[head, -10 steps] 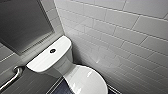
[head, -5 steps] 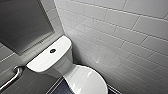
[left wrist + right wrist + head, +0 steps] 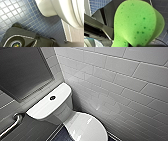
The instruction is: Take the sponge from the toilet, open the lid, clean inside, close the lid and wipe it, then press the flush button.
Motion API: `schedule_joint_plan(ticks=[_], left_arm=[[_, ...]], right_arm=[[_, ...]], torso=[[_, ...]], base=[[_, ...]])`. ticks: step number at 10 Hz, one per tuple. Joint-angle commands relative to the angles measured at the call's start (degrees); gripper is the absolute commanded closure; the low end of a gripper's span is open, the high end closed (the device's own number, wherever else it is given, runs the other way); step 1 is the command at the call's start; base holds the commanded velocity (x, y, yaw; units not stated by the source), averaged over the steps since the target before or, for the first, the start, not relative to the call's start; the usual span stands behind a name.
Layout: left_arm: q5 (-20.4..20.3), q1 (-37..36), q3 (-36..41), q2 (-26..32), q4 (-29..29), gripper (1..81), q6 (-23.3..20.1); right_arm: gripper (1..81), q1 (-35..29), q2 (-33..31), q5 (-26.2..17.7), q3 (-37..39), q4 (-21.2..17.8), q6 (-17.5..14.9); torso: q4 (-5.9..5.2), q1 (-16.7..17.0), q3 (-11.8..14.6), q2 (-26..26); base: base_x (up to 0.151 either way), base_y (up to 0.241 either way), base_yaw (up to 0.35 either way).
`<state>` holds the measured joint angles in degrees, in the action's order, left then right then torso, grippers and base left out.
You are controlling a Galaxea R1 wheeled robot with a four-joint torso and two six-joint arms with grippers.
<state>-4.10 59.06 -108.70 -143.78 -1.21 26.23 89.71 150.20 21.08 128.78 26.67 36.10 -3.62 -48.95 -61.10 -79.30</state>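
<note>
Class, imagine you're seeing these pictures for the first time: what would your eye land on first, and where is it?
A bright green sponge looms large and close in the right wrist view. In the head view a glossy white toilet stands in a corner of grey tiled walls, its lid down, with a small dark flush button in the middle of the tank top.

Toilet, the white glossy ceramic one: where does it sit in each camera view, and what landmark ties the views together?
Head view: the white glossy ceramic toilet sits at lower centre, in the tiled corner.
Left wrist view: the toilet bulges over the blue mosaic floor.
Right wrist view: cannot tell; a pale curved edge behind the bright green sponge might be it.
Shared landmark: the blue mosaic floor.
</note>
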Motion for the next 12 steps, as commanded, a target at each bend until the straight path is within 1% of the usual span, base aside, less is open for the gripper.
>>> schedule_joint_plan(ticks=[1, 2, 3, 4, 5, 7, 12], left_arm=[[3.7, -4.7, 1.4, 0.5, -1.3, 1.0, 4.3], [3.7, -5.5, 1.4, -0.4, -1.3, 1.0, 4.3], [3.7, -6.1, 1.4, -1.1, -1.3, 1.0, 4.3], [3.7, -6.8, 1.5, -1.9, -1.3, 1.0, 4.3], [3.6, -7.9, 1.6, -2.4, -1.3, 1.0, 4.3], [3.8, -10.3, 3.4, -3.2, -1.9, 1.0, 4.8], [5.9, -10.9, 4.5, -8.0, -1.6, 1.0, 5.4]], right_arm=[[81.1, 1.8, -0.9, -3.1, 0.1, 1.7, 0.0], [81.1, 1.8, -0.8, -3.1, 0.1, 2.2, 0.0], [81.1, 1.8, -0.8, -3.1, -0.1, 2.2, 0.0], [81.1, 1.8, -0.8, -3.1, -0.2, 2.2, 0.0], [81.1, 1.8, -0.7, -3.1, -0.2, 2.3, 0.0], [81.1, 1.7, -0.1, -3.1, 0.1, 2.2, 0.1], [81.1, 1.2, 0.0, -3.1, 0.4, 2.2, 0.4]], torso=[[0.0, 0.0, -1.6, 0.0], [0.0, 0.0, -5.4, 0.0], [0.0, 0.0, -5.7, 0.0], [0.0, 0.0, -1.5, 0.0], [0.0, 0.0, -2.9, 0.0], [0.0, 0.0, -3.8, 0.0], [0.0, 0.0, -3.8, 0.0]], base=[[0.0, 0.0, 0.0], [0.0, 0.0, 0.0], [0.0, 0.0, 0.0], [0.0, 0.0, 0.0], [0.0, 0.0, 0.0], [0.0, 0.0, 0.0], [0.0, 0.0, 0.0]])
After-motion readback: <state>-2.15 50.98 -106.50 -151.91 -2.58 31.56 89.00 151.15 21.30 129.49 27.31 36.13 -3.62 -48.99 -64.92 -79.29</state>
